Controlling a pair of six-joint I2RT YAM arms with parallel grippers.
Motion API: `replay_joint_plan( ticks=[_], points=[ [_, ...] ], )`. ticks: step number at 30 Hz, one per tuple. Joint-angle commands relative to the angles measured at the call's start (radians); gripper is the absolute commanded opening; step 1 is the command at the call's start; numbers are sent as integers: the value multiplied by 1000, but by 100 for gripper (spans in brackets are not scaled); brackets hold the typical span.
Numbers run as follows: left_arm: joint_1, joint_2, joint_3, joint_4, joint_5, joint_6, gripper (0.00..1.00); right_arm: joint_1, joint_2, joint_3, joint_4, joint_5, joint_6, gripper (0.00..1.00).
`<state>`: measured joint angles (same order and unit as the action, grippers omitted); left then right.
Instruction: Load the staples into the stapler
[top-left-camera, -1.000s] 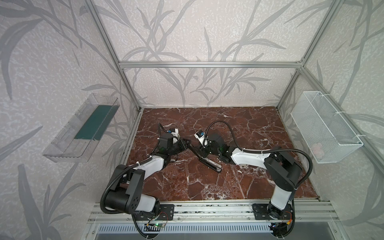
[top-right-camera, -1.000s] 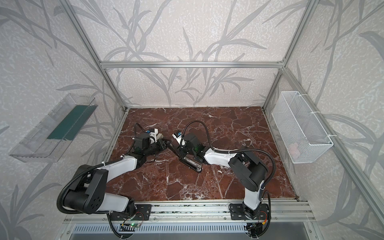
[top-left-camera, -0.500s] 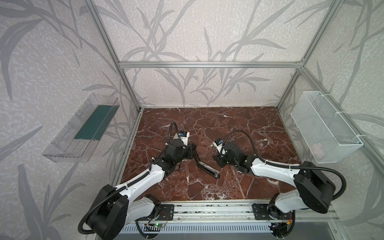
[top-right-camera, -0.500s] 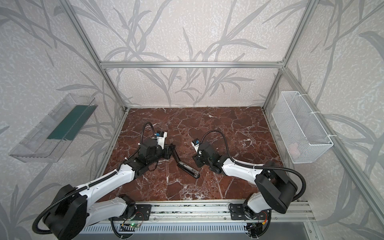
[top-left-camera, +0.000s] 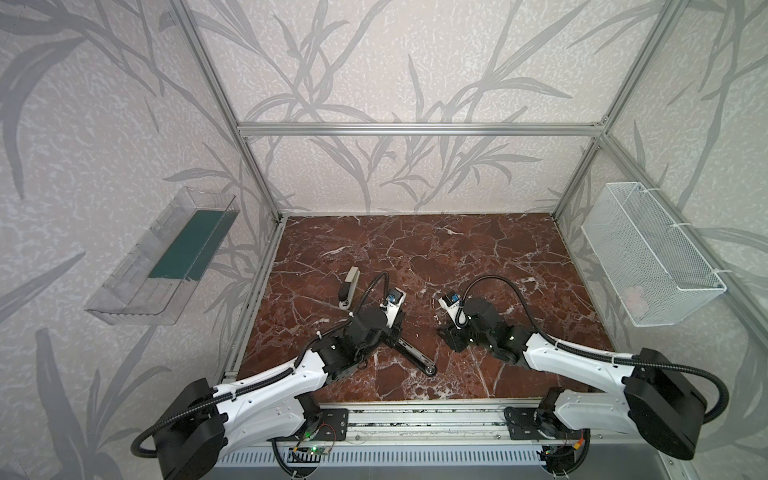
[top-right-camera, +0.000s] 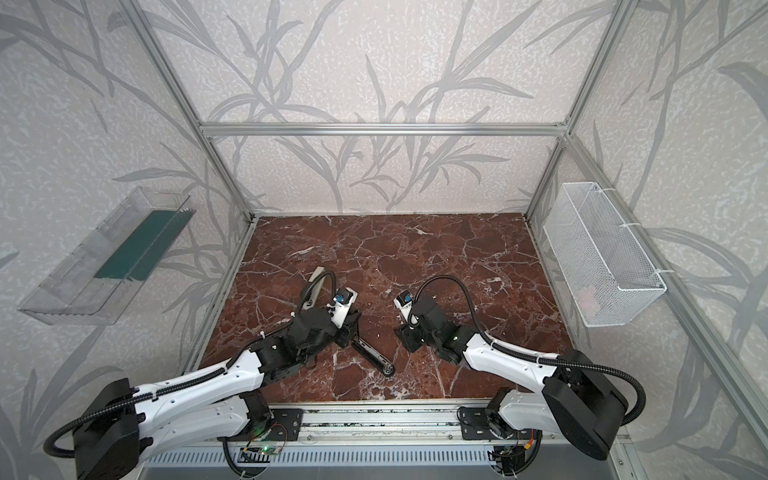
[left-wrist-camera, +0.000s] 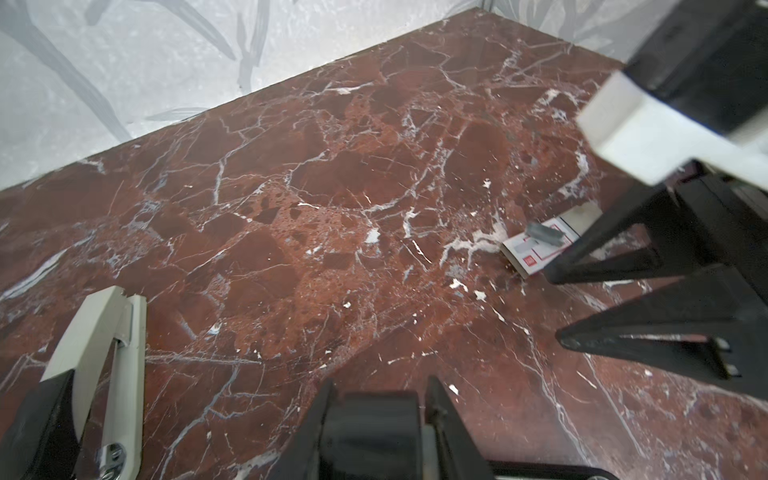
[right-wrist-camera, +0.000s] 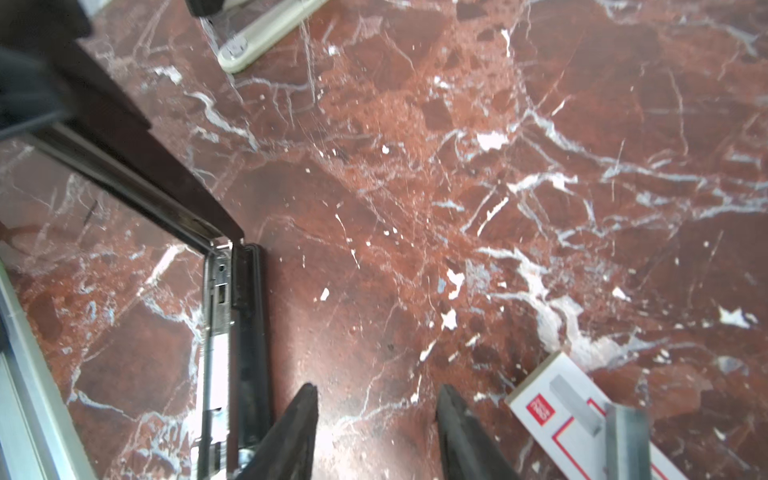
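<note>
Right gripper (right-wrist-camera: 378, 392) has drawn off the stapler (top-left-camera: 415, 358), lower centre, jaws part-open, empty; left gripper (left-wrist-camera: 380, 390) seemingly pinches its lid (right-wrist-camera: 158, 158). A loose pinch would drop it shut.

Below me the tabletop (right-wrist-camera: 540, 124) looks like polished red-brown marble, glossy and white-veined. The black stapler (right-wrist-camera: 249, 332) is smooth plastic around a shiny metal rail (right-wrist-camera: 218, 353); the beige stapler (left-wrist-camera: 129, 353) is matt plastic. The staples (left-wrist-camera: 544, 235) are dull grey metal, their box (right-wrist-camera: 548, 386) matt white cardboard. The fingers (right-wrist-camera: 291, 440) of my right gripper (right-wrist-camera: 378, 388) are matt black plastic.
</note>
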<state>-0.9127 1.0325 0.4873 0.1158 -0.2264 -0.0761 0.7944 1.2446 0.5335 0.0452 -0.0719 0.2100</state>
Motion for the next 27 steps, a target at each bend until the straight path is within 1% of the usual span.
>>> replay_joint_plan(
  ticks=[1,3,6,10,12,15,17,19,24,26,27],
  points=[
    [-81,12,47,-14,-143,107,19,0,-28,-24,-32,41,21,48],
    [-157,38,59,-19,-225,153,19,0,-36,-38,-25,75,33,48],
    [-235,78,61,-2,-348,197,19,0,-45,-53,-14,66,32,48],
    [-245,116,39,103,-448,200,19,2,-40,-58,-10,86,39,48],
    [-245,141,40,175,-488,227,19,4,-39,-59,-1,108,42,48],
    [-245,167,48,209,-473,252,19,5,-36,-53,8,98,43,47],
    [-247,175,53,195,-477,235,19,5,-46,-54,13,29,33,47],
    [-248,175,40,197,-490,230,19,5,-65,-77,58,-57,25,48],
    [-270,194,41,243,-588,272,19,12,-70,-113,150,-269,9,49],
    [-273,204,46,252,-594,271,19,23,-42,-108,152,-299,-7,49],
    [-273,207,46,258,-589,269,19,34,-26,-103,150,-292,-18,49]
  ],
)
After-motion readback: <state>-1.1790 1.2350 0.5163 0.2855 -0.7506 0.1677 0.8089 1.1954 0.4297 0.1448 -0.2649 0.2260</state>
